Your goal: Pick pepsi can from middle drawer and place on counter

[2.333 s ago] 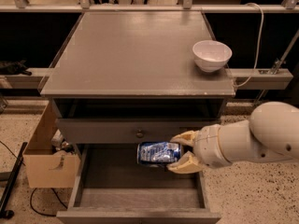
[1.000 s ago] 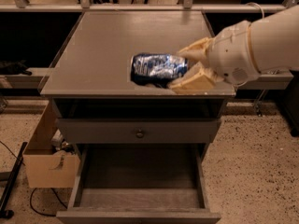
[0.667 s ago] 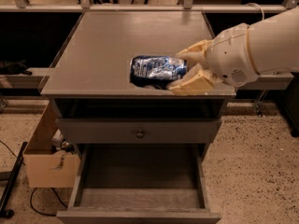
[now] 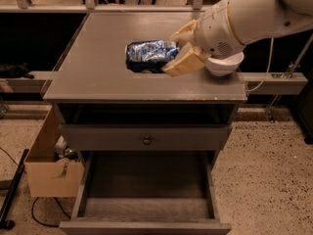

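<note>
The blue pepsi can (image 4: 149,54), dented, lies on its side between the beige fingers of my gripper (image 4: 171,53), which is shut on it. It is well above the grey counter (image 4: 98,67), near its middle. My white arm reaches in from the upper right. The middle drawer (image 4: 146,190) is pulled open below, its flat grey floor bare.
A white bowl (image 4: 225,65) stands on the counter's right side, partly hidden behind my wrist. A closed drawer front with a round knob (image 4: 146,140) sits above the open drawer. A cardboard box (image 4: 51,165) stands on the floor at left.
I lifted the can out of the drawer and up over the counter. It has since moved further back over the counter's middle and lower toward the surface.
</note>
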Controlling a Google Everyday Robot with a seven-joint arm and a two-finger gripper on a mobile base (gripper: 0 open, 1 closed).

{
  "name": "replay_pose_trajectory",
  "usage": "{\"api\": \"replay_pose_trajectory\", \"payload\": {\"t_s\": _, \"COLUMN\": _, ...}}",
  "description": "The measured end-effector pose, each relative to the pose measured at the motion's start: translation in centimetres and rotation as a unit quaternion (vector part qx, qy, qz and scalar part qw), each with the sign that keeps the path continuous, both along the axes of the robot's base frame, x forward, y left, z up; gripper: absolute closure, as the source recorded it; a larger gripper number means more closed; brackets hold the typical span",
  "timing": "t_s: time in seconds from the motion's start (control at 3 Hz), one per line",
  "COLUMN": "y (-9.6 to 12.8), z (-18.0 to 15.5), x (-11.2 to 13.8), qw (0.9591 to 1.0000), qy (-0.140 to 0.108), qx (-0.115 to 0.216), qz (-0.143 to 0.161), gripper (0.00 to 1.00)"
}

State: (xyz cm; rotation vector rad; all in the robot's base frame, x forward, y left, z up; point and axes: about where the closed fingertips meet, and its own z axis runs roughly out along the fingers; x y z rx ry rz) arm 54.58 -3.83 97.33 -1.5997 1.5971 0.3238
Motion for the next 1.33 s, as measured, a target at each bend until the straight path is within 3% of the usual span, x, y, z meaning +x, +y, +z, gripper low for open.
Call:
{"api": "replay_pose_trajectory", "payload": {"t_s": 0.67, "y": 1.8, "z": -1.8, "x": 5.7, "qw": 0.9992, "qy": 0.032, "qx": -0.013, "qz": 0.020, "gripper": 1.00}}
{"api": "replay_pose_trajectory", "payload": {"t_s": 1.33, "y": 2.1, "z": -5.5, "x": 9.4, "qw": 0.9977, "qy": 0.067, "qx": -0.008, "qz": 0.003, "gripper": 1.00}}
